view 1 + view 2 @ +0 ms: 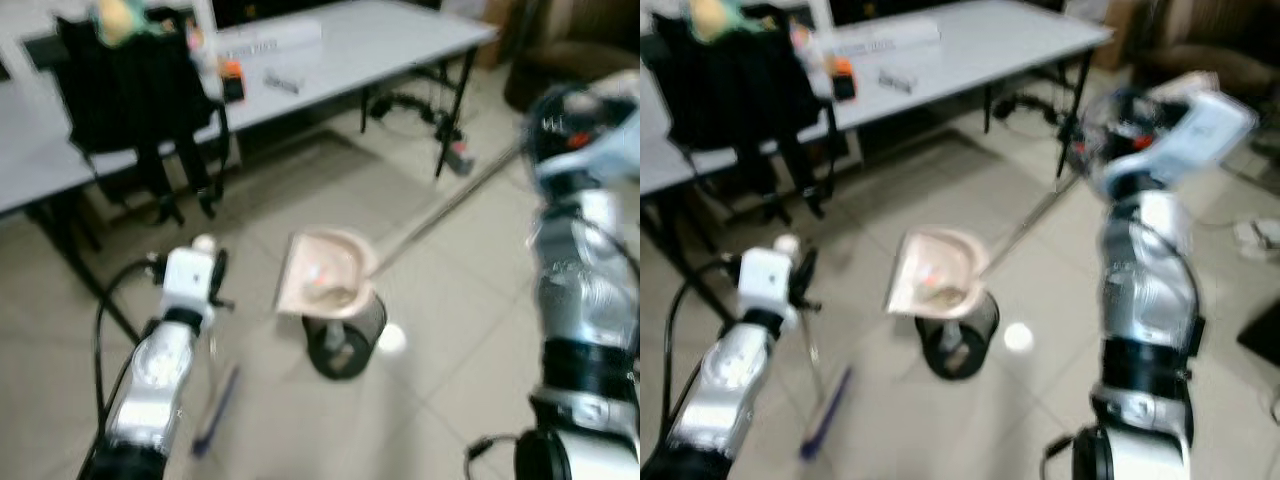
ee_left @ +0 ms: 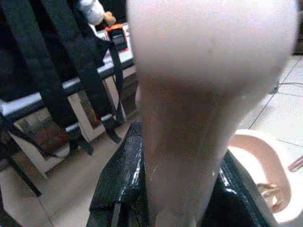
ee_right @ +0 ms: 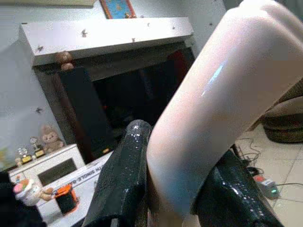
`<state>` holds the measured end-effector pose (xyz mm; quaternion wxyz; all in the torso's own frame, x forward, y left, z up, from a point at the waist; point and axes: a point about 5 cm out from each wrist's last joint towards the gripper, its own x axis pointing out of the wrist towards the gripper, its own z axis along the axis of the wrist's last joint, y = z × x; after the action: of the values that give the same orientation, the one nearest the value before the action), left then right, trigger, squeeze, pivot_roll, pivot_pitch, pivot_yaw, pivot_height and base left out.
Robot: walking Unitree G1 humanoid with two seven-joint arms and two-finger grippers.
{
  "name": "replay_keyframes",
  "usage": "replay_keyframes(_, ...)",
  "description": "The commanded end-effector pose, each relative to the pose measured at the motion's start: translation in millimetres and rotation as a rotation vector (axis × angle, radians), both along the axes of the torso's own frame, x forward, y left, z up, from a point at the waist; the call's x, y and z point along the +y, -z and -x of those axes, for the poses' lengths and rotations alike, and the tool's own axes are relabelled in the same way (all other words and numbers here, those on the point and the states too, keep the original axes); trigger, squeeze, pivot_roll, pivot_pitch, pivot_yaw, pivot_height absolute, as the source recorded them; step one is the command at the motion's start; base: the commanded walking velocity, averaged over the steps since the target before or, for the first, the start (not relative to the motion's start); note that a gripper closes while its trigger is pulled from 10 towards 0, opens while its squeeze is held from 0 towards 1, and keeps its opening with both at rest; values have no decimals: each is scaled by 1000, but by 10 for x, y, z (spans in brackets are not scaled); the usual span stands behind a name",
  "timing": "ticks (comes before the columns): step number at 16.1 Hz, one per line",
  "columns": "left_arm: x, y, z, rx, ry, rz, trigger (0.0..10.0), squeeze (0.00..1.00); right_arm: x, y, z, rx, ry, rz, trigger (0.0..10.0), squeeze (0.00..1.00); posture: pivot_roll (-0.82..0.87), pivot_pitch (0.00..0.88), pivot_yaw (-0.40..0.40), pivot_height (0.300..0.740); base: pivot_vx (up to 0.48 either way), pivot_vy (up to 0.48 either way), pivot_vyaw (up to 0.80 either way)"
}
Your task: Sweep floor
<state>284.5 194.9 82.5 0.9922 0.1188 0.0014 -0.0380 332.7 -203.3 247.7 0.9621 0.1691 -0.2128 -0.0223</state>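
Observation:
A pale pink dustpan (image 1: 325,272) tilts over a black mesh bin (image 1: 345,335) on the tiled floor, with bits of debris in it. Its long handle (image 1: 440,205) runs up and to the right to my right gripper (image 1: 560,110), which is shut on the handle's pale end (image 3: 213,109). My left gripper (image 1: 195,265) is shut on the pale top of a broom handle (image 2: 189,118). The broom's thin shaft drops to a blue brush (image 1: 215,410) on the floor beside my left arm. Black fingers (image 2: 118,179) press against both sides of that handle.
A bright reflection of a light shows on the floor beside the bin. A long grey table (image 1: 400,40) stands behind, its black legs and cables (image 1: 450,130) close to the dustpan handle. A black bag hangs at the table's edge at the left. A dark sofa (image 1: 570,60) stands far right.

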Motion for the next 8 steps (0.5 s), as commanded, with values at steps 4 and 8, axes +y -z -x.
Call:
replay_keyframes(4, -47, -85, -44, -22, 4, 2, 10000, 0, -58, -137, 50, -104, 62, 127, 10000, 0, -67, 7, 49, 740, 0, 0, 0)
replay_keyframes(8, -49, -90, -57, -21, 0, -1, 10000, 0, 152, -98, 69, -164, 1, 276, 10000, 0, -62, 1, 46, 740, 0, 0, 0)
